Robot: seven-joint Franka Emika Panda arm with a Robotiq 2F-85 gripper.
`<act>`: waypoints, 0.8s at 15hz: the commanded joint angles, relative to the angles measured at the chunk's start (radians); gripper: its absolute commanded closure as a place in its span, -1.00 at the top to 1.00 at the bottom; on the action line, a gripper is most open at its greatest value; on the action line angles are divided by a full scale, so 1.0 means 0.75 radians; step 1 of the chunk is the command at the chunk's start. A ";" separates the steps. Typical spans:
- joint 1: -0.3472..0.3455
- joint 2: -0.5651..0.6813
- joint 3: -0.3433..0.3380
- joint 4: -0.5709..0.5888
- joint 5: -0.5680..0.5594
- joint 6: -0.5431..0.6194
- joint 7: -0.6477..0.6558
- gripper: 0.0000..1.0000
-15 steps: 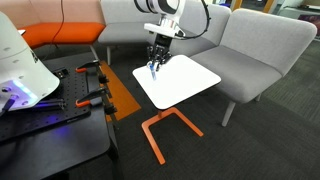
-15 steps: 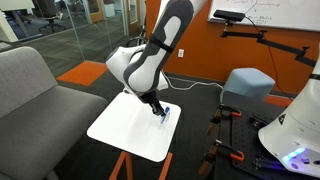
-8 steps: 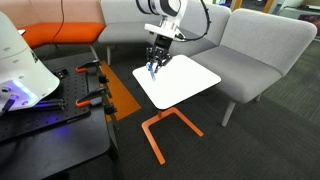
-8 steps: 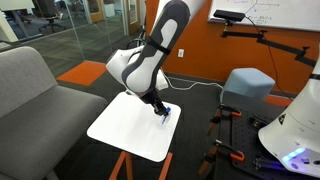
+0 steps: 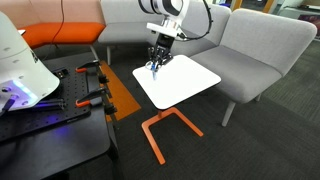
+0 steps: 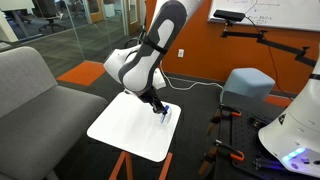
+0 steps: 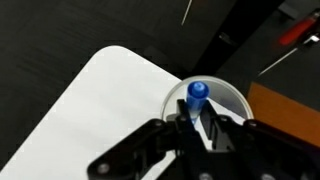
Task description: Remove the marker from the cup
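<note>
In the wrist view a blue marker (image 7: pixel 197 94) stands upright in a small pale round cup (image 7: pixel 232 100) at the edge of the white tabletop (image 7: pixel 95 110). My gripper (image 7: pixel 197 123) is directly over the cup, and its black fingers are closed on the marker's shaft. In both exterior views the gripper (image 5: pixel 157 62) (image 6: pixel 159 108) hangs at the table's edge with the blue marker (image 5: pixel 154 69) (image 6: pixel 164 114) at its tip. The cup is mostly hidden there.
The white table (image 5: pixel 185 80) stands on an orange metal frame (image 5: pixel 160 128). Grey sofas (image 5: pixel 250 45) lie behind it. A black workbench with clamps (image 5: pixel 70 100) and a white device (image 5: pixel 20 65) are beside it. A light blue stool (image 6: pixel 246 88) stands near.
The arm has shifted very slightly; the gripper stays at the cup with the marker between its fingers.
</note>
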 commanded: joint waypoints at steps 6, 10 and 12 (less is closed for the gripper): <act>0.056 -0.100 -0.015 0.067 -0.080 -0.290 0.084 -0.91; 0.034 -0.263 0.001 0.020 -0.074 -0.285 0.118 -0.91; 0.001 -0.316 0.010 0.013 -0.007 -0.164 0.144 -0.91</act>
